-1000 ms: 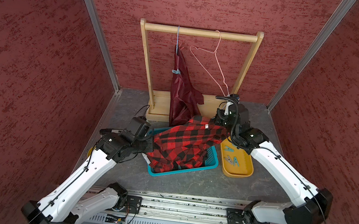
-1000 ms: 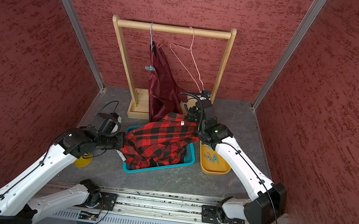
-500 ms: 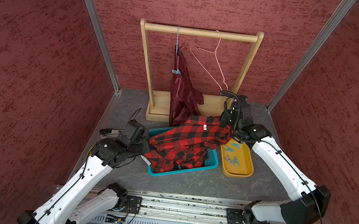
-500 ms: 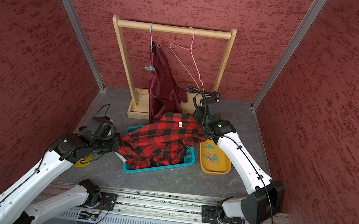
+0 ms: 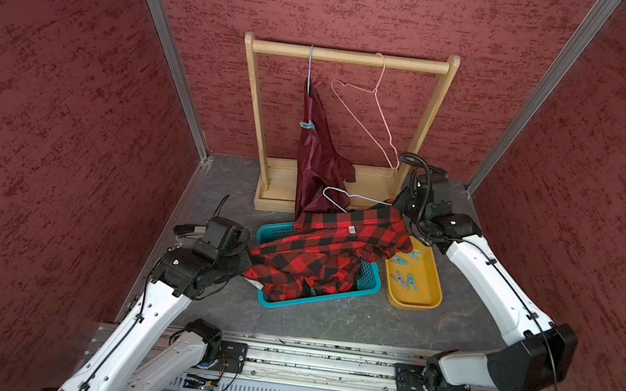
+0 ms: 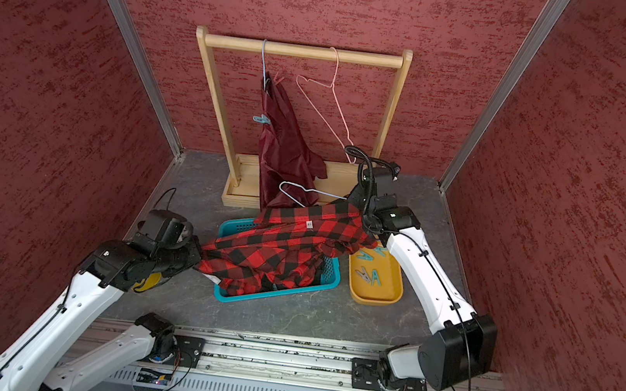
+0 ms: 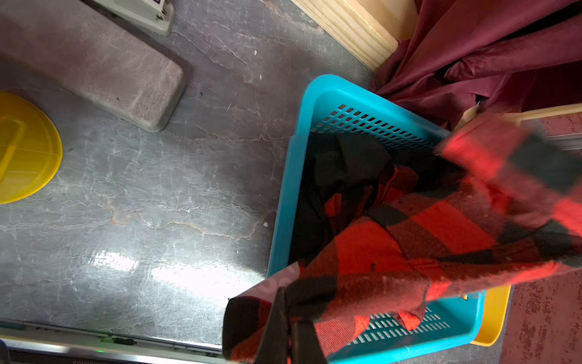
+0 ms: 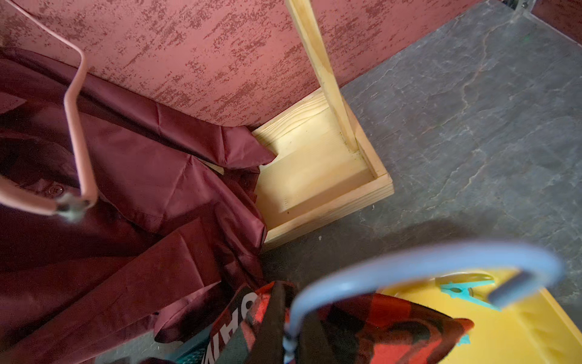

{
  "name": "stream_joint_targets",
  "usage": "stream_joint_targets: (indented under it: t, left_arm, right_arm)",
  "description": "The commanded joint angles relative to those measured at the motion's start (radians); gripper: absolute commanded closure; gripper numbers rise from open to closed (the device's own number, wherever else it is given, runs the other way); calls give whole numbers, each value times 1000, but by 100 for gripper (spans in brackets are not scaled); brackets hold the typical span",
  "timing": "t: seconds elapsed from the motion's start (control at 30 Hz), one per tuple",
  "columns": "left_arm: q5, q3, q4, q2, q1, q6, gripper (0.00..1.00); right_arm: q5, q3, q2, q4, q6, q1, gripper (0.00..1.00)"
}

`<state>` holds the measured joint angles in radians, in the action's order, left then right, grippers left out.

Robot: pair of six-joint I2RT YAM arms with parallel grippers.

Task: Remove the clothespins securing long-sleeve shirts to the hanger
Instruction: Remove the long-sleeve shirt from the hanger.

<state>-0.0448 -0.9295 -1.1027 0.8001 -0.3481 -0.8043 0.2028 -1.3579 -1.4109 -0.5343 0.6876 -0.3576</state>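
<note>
The red-and-black plaid shirt (image 5: 329, 247) hangs stretched over the teal basket (image 5: 314, 300) between both arms. My left gripper (image 7: 288, 302) is shut on its lower edge, at the basket's left (image 5: 243, 267). Near the rack's base my right gripper (image 5: 395, 206) is shut on the pale blue hanger (image 8: 409, 261) that pokes from the plaid collar (image 5: 337, 197). The maroon satin shirt (image 5: 318, 152) hangs on the rack with a teal clothespin (image 5: 307, 125) on it. A black shirt (image 7: 340, 164) lies in the basket. Several clothespins (image 5: 406, 279) lie in the yellow tray (image 5: 415, 304).
The wooden rack (image 5: 352, 57) stands against the back wall with an empty pink hanger (image 5: 375, 106) on its bar. A yellow round lid (image 6: 148, 282) lies under my left arm. Red walls close in on both sides.
My left gripper has pulled the plaid shirt's edge left and toward the front. My right gripper has drawn the hanger to the right, stretching the shirt.
</note>
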Motion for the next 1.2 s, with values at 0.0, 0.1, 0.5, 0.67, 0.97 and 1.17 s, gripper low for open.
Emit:
stream_joint_targets:
  t: [0.0,0.1,0.5,0.67,0.97,1.17]
  left_arm:
    - [-64,8,-78,0,21,11,100]
    - [-20,-2,-29,32,7,72,100]
    - [19,-72,195,246,-190,191,88]
    - [72,-80,288,362,-183,205,71]
    - [16,-178,231,205,-160,371,13]
    - [99,-199,207,21,-109,529,3]
  right_arm:
    - [99,-23,32,32,0,44,100]
    - [28,3,47,89,7,42,100]
    - [-79,39,65,184,72,-99,100]
    - [-87,46,60,194,74,-138,100]
    - [-97,22,52,170,19,-141,100]
    - [-118,-18,35,153,-60,-140,100]
